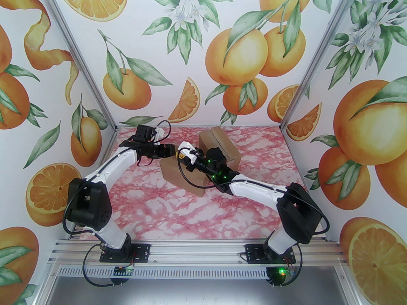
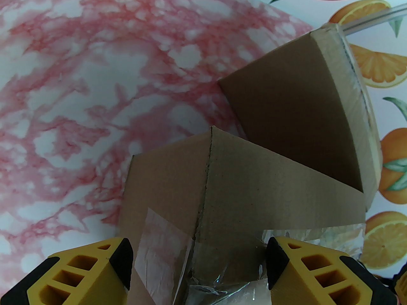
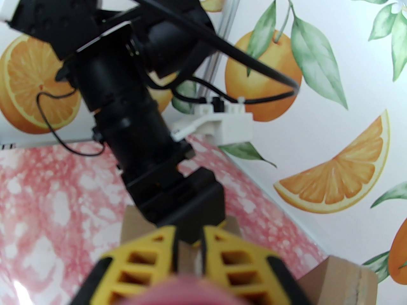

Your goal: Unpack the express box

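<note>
The brown cardboard express box [image 1: 219,145] stands at the back middle of the pink marbled table, with a second cardboard box at its front left. Both grippers meet over the top of the second box. My left gripper [image 1: 175,152] comes in from the left. In the left wrist view this gripper [image 2: 198,265] is open, its yellow fingers [image 2: 95,272] straddling a corner of the second box that carries torn clear tape [image 2: 165,240]. My right gripper [image 3: 189,253] is shut on a thin edge of cardboard flap [image 3: 186,259], with the left arm's black wrist [image 3: 127,106] just beyond it.
Orange-print walls close in the table [image 1: 197,214] on three sides, with aluminium posts at the back corners [image 1: 109,119] [image 1: 286,119]. The arm bases sit on a metal rail [image 1: 197,253] at the near edge. A blurred pink shape [image 3: 197,292] lies at the bottom of the right wrist view.
</note>
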